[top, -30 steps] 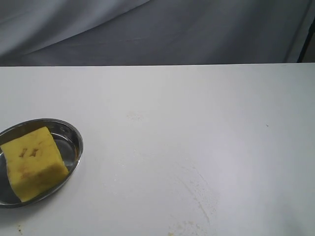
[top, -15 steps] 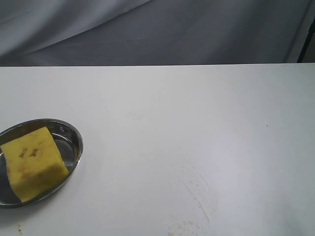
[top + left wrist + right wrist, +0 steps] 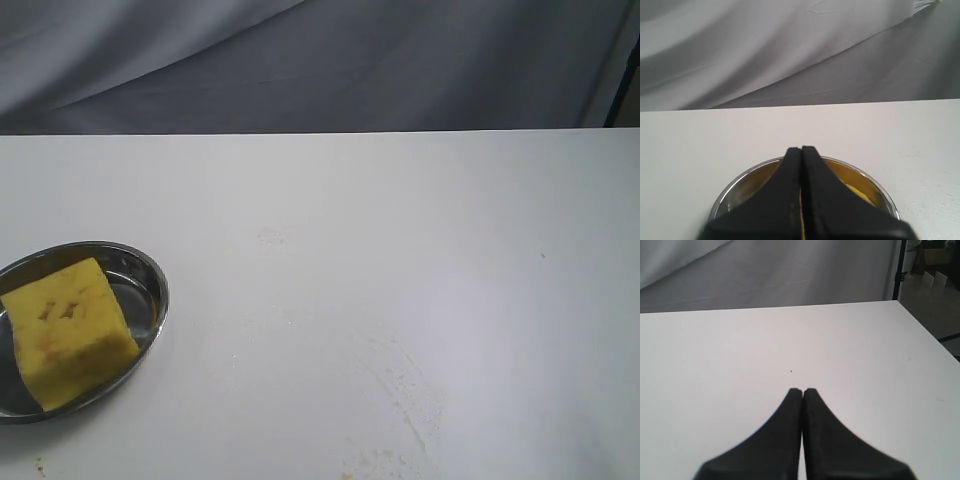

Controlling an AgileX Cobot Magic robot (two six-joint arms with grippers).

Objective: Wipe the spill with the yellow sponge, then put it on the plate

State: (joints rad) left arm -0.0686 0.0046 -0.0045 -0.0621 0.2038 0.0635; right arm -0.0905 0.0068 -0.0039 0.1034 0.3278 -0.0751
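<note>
Where the white table (image 3: 400,200) reaches the left edge of the exterior view, item one: plate (image 3: 155,290), round, shiny steel with a raised rim, partly cut off by the frame edge.

Item two: yellow sponge (image 3: 68,330), a thick foam block with brown stains on its top face. It lies inside the plate, tilted, with one end resting toward the near rim.

Item three: left gripper (image 3: 801,150), black fingers pressed together with nothing between them, poised above the plate with yellow showing below it.

Item four: spill (image 3: 400,410), right of the plate and well apart from it, near the front edge of the table. It shows only as a faint curved smear with tiny amber specks.

Item five: dark speck (image 3: 543,255), further right, alone on bare tabletop.

Item six: right gripper (image 3: 802,391), black fingers closed tip to tip, empty, over bare white table with the dark speck beyond its tips.

Backdrop: grey draped cloth (image 3: 300,60) behind the table's far edge.
</note>
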